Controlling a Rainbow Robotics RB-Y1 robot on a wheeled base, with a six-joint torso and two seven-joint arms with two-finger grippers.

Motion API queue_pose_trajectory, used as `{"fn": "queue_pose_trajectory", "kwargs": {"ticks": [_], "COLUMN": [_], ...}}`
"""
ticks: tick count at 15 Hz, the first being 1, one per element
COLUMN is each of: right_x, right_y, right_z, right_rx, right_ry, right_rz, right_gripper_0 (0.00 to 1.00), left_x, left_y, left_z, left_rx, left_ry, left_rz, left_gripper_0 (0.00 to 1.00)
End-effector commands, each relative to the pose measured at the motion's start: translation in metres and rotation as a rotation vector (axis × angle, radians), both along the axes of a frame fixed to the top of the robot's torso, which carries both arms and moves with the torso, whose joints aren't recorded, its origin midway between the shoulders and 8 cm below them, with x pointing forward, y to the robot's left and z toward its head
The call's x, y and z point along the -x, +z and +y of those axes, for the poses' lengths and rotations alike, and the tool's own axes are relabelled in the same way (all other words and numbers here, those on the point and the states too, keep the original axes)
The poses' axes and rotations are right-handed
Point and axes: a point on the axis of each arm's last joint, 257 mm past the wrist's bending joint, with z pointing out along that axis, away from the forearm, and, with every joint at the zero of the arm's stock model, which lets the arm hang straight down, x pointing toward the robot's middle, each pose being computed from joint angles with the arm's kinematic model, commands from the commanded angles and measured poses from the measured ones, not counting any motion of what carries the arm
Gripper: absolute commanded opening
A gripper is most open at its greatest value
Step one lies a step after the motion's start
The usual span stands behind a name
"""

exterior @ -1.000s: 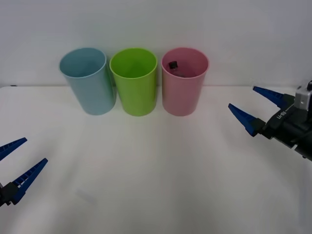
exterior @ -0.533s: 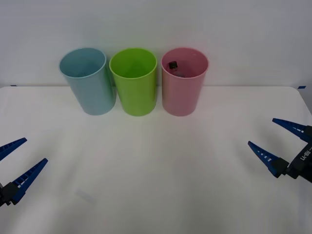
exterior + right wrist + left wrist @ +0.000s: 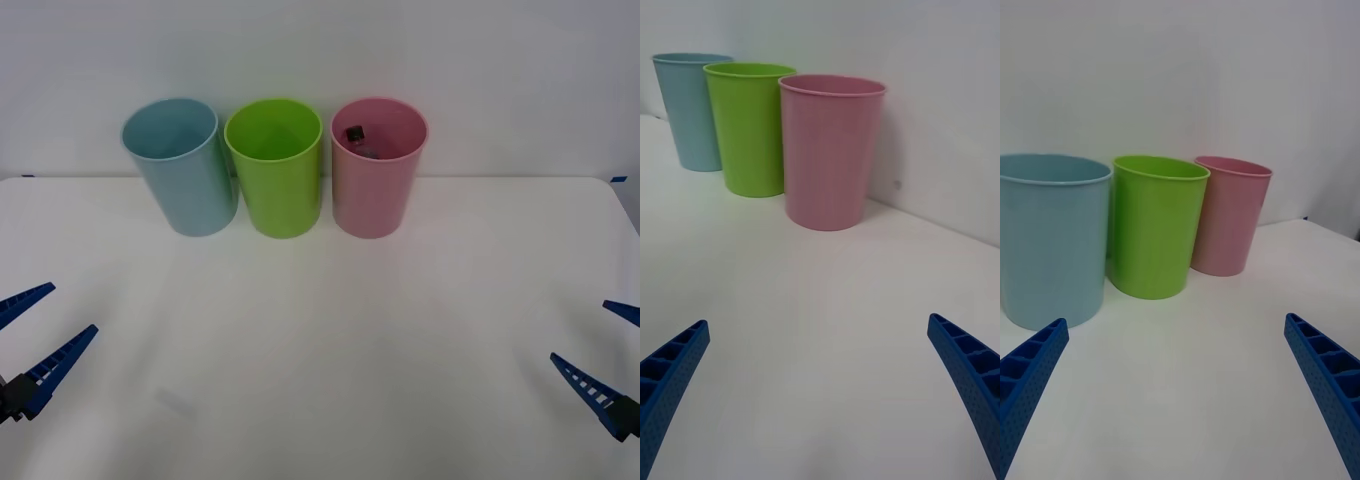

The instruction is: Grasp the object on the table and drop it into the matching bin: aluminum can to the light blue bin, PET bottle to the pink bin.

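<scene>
Both tools (image 3: 612,358) (image 3: 32,342) released (empty) | white table (image 3: 330,340) | pale wall (image 3: 480,60)

Looks like a bare test bench in a robotics lab, not anybody's home or kitchen. The table (image 3: 320,340) is a wide plain white top pushed against a blank white wall (image 3: 400,50), nothing decorative anywhere. Straight ahead of the left gripper (image 3: 25,345) and the right gripper (image 3: 615,360), at the far edge by the wall, three plastic cup-shaped bins stand in one neat staged row: the light blue bin (image 3: 180,170), the lime green bin (image 3: 275,170), the pink bin (image 3: 378,175). Little blue tape marks (image 3: 619,179) sit at the table's far corners, typical setup markers.
</scene>
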Motion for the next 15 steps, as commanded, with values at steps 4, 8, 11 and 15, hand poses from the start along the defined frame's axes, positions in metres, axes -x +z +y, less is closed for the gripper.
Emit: {"fn": "queue_pose_trajectory", "kwargs": {"ticks": [4, 8, 11, 15], "right_x": [0.033, 0.027, 0.022, 0.023], "right_y": [-0.008, -0.007, -0.004, -0.007], "right_z": [-0.007, -0.001, -0.002, -0.005], "right_rx": [-0.06, -0.07, -0.067, -0.067], "right_ry": [0.033, 0.053, 0.045, 0.035], "right_rz": [0.023, 0.004, -0.008, -0.001], "right_gripper_0": [1.0, 1.0, 1.0, 1.0], "left_x": [0.0, 0.0, 0.0, 0.0], "left_y": [0.0, 0.0, 0.0, 0.0], "left_z": [0.0, 0.0, 0.0, 0.0], "left_rx": [0.0, 0.0, 0.0, 0.0], "left_ry": [0.0, 0.0, 0.0, 0.0], "left_rz": [0.0, 0.0, 0.0, 0.0], "left_gripper_0": [1.0, 1.0, 1.0, 1.0]}}
